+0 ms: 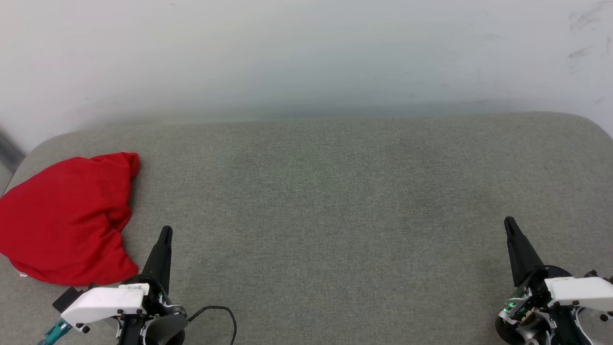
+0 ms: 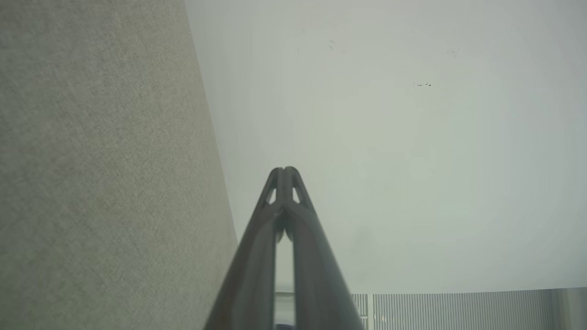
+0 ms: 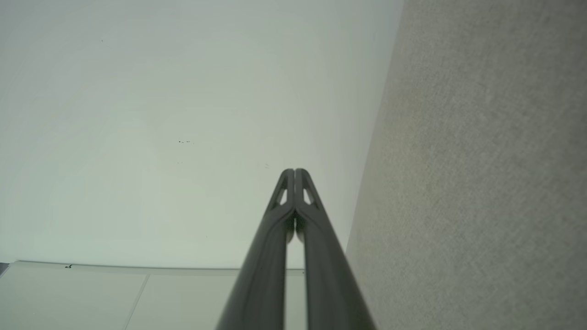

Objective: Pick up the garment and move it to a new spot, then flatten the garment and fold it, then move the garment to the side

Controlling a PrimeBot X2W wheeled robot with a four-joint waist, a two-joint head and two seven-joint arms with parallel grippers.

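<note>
Head view is showing the garment [image 1: 67, 215] lying in a crumpled red heap at the left end of the tabletop [image 1: 335, 215], its soft folds bunching toward a rounded peak at the far side, with a sliver of white peeking out at its near edge. The left hand [image 1: 165, 231] is hovering just beside the heap's near right corner, its two long dark fingers pressed together and gripping nothing. The right hand [image 1: 509, 221] is sitting well apart at the other end, likewise closed and empty, with a broad stretch of tabletop lying between the two. A thin black cable [image 1: 225, 314] is looping out near the left wrist. The tabletop is wearing a grey-green woven fabric with a fine grainy texture and rounded corners. Behind it a smooth pale wall [image 1: 306, 57] is rising, carrying a few dark scuffs at the upper right. Both wrist views are showing tapered fingers meeting at slotted tips.
</note>
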